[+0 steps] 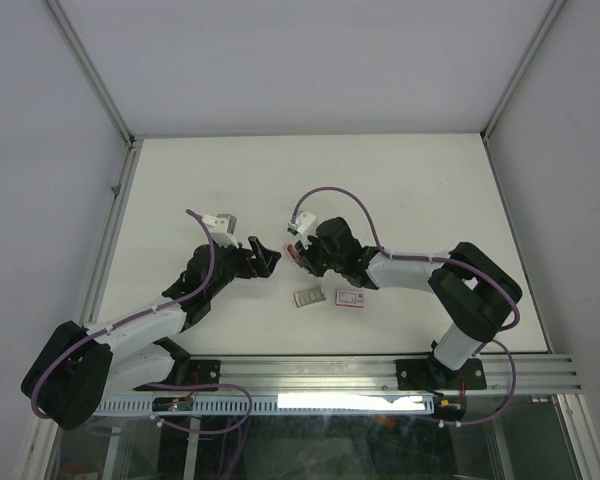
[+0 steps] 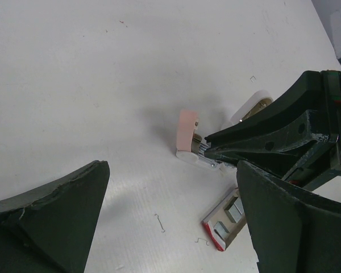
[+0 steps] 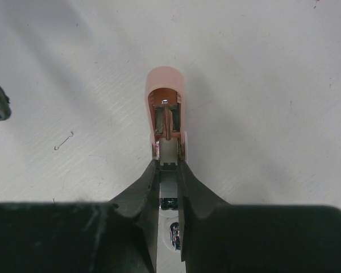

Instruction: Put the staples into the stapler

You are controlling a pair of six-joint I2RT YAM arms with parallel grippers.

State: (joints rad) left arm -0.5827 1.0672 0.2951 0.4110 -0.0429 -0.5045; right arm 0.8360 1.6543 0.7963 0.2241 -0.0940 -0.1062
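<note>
1. right claw [image 3: 169, 166] pinched narrow on stapler [image 3: 165, 94]: pink plastic lid flipped up, shiny metal channel exposed.
2. left claw [image 1: 269, 258] spread wide, empty, just beside it.
3. staples [image 2: 228, 218]: silvery strips in a grey tray, beside the flat white red-label box [image 1: 351, 299] on the matte tabletop [image 1: 400, 190].
4. probably left: seat a strip, shut lid. Can't tell if channel is loaded.
</note>
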